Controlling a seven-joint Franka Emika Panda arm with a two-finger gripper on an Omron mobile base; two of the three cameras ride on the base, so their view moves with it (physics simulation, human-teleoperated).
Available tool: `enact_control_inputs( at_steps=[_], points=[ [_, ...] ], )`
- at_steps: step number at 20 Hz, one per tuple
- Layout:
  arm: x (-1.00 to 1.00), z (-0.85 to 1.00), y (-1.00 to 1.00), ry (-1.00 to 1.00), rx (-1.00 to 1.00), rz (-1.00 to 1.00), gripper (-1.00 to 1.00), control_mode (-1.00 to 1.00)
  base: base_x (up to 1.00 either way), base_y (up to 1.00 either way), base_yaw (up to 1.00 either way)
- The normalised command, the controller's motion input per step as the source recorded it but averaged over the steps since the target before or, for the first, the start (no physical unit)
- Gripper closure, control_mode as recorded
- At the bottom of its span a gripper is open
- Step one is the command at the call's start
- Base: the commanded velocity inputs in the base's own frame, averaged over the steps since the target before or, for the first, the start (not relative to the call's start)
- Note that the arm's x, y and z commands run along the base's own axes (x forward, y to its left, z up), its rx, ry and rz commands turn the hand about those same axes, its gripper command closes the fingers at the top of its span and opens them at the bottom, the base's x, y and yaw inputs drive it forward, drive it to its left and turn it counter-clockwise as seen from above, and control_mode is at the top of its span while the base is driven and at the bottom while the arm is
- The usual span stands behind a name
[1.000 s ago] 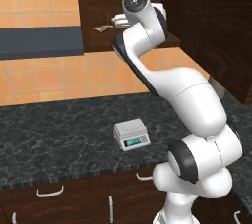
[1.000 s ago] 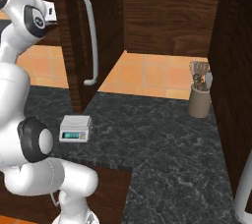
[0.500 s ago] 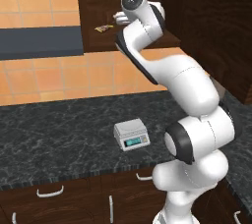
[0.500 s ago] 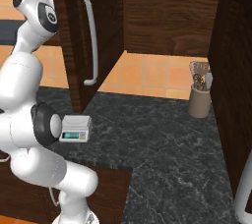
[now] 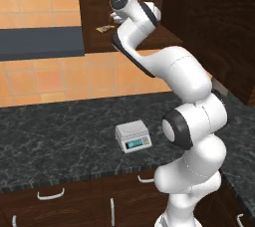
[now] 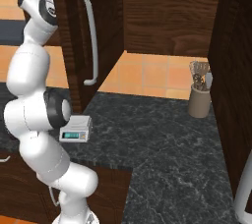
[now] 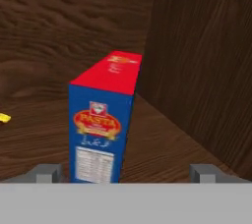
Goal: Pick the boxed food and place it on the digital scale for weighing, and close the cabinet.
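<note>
Right now my gripper [image 7: 125, 175] is spread wide: its two grey fingertips sit far apart at the bottom of the hand view, holding nothing. Between them, nearer one tip than the other, stands the boxed food [image 7: 104, 127], an upright blue carton with a red top and a pasta label on its face. It rests on the wooden shelf inside the cabinet [image 7: 197, 61], close to the dark side wall and clear of the back wall. A scrap of a yellow packet [image 7: 4, 118] lies on the shelf well away from it.

From the left base view, my arm reaches up into the open cabinet, and the digital scale [image 5: 132, 137] sits below on the black stone counter [image 5: 55, 141]. The right base view shows the cabinet door [image 6: 86, 31] swung open, its long silver handle [image 6: 91, 41] facing the room, and a utensil holder [image 6: 199, 95] farther along the counter.

I judge the carton to be light, with thin cardboard walls that would dent under a hard squeeze, and smooth enough to slip. It is tall and narrow, so a push could topple it. I would centre my fingers on it first, then close gently across its narrow width around mid-height, where the pads meet flat faces.
</note>
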Motion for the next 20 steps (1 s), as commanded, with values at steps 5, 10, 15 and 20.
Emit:
enact_control_inputs(
  at_steps=[5,10,15,20],
  points=[
    [0.31,0.04,0.07,0.08,-0.02,-0.08,-1.0,-1.0,0.0,0.0,0.0],
    [0.3,0.0,-0.02,0.03,0.0,-0.01,-1.0,-1.0,0.0,0.0,0.0],
    [0.04,0.0,-0.29,0.0,0.0,0.0,1.0,-1.0,0.0,0.0,0.0],
    [0.0,-0.01,-0.35,0.0,0.01,0.0,1.0,-1.0,0.0,0.0,0.0]
  ],
)
